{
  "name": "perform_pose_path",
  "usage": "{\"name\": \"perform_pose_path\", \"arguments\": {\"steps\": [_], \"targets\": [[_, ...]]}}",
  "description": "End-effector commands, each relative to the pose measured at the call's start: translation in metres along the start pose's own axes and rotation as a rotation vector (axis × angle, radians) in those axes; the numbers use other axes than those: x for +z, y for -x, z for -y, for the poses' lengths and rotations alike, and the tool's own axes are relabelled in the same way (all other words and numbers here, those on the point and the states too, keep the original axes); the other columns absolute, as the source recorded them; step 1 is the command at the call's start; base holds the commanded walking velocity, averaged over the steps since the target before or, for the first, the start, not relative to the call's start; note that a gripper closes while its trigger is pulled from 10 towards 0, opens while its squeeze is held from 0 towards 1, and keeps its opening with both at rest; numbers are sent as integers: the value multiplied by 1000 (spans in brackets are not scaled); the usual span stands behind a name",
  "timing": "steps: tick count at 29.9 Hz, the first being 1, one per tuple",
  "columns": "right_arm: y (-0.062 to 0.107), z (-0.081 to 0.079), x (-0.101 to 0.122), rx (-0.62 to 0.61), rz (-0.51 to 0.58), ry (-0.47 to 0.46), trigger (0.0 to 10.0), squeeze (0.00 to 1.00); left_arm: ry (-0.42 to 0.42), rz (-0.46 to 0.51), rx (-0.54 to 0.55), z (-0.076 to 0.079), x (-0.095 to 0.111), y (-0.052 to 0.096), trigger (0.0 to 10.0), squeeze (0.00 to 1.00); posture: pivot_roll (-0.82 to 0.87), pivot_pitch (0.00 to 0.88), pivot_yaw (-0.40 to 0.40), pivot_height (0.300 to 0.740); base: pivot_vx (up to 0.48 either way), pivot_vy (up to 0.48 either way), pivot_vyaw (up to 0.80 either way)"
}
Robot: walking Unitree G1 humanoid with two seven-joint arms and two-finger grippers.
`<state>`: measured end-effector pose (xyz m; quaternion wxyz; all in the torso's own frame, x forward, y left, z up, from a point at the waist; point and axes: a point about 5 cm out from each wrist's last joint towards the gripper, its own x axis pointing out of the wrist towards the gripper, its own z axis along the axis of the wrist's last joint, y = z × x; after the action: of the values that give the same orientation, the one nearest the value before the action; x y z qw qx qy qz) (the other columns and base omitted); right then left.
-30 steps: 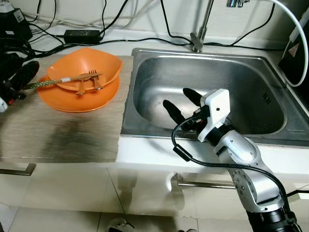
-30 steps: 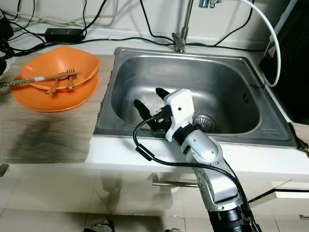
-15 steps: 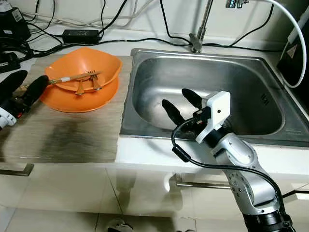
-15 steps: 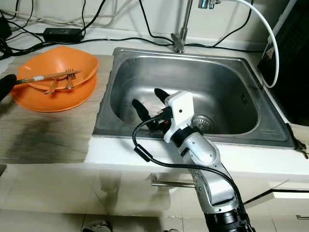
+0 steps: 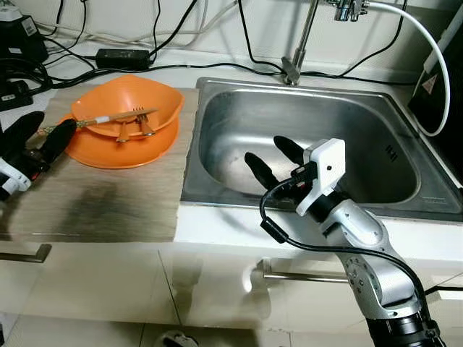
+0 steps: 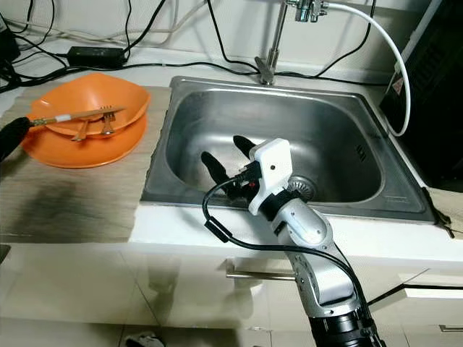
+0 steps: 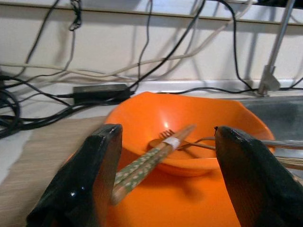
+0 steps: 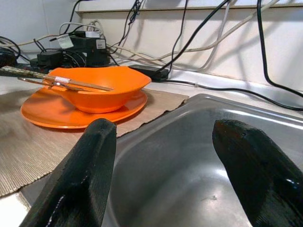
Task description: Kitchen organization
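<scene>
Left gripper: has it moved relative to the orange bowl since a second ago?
Yes. The left gripper has closed in on the orange bowl, its open fingers now flanking the chopsticks' near end.

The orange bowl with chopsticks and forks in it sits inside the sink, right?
Not quite. The orange bowl, with the chopsticks and forks in it, sits on an orange plate on the counter left of the sink, as the left eye view shows.
</scene>
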<state>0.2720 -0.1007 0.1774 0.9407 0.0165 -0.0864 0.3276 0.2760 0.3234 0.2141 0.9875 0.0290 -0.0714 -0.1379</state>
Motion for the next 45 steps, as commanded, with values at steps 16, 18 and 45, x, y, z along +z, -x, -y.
{"name": "perform_pose_path", "arguments": {"steps": [16, 18, 45], "targets": [[5, 4, 5, 13, 10, 11, 10000, 0, 68, 73, -68, 15, 5, -16, 10000, 0, 84, 0, -38, 740, 0, 0, 0], [5, 4, 4, 17, 6, 11, 10000, 0, 79, 85, -85, 19, 7, -17, 10000, 0, 85, 0, -41, 740, 0, 0, 0], [10, -7, 3, 57, -6, -54, 10000, 0, 112, -10, -139, 26, -6, -26, 10000, 0, 90, 36, -5, 740, 0, 0, 0]]}}
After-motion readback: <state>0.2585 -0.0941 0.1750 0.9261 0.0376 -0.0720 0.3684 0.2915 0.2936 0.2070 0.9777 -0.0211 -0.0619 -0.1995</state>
